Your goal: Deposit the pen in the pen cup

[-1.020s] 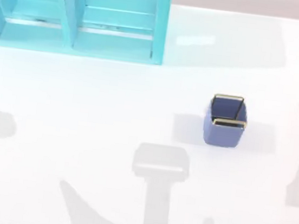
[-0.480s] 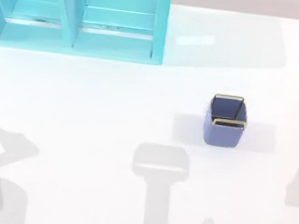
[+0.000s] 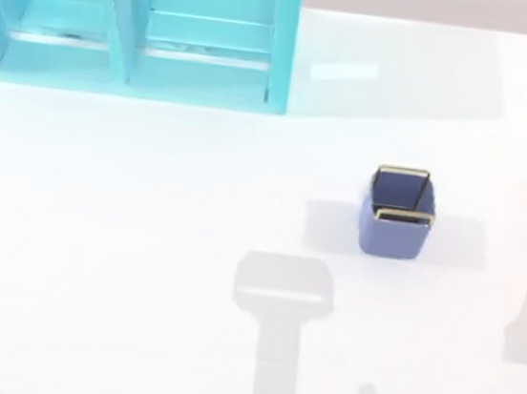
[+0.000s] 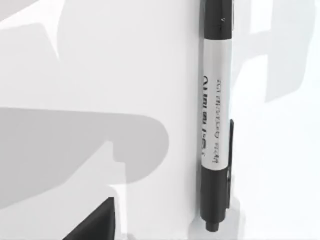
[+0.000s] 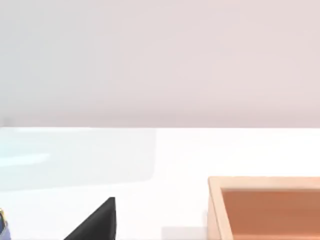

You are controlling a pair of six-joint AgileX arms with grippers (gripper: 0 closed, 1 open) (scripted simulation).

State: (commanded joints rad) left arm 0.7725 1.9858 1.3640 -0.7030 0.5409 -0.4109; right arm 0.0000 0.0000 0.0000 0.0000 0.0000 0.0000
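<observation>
Lying flat on the white table (image 4: 100, 75), pen (image 4: 216, 115) near left pincer, pincer state unclear, pen cup (image 3: 397, 213) upright

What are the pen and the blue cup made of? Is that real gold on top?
The pen looks like plastic: a smooth, pale grey barrel with printed letters, black ends and a black clip. The cup looks like matte blue-violet plastic or painted ceramic; its even, dull walls leave that open. Its thin rim shines yellow like polished metal, perhaps brass or gold-coloured trim. Whether it's real gold can't be told.

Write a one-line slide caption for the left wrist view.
Pen lying untouched on the white table, one black finger nearby.
</observation>
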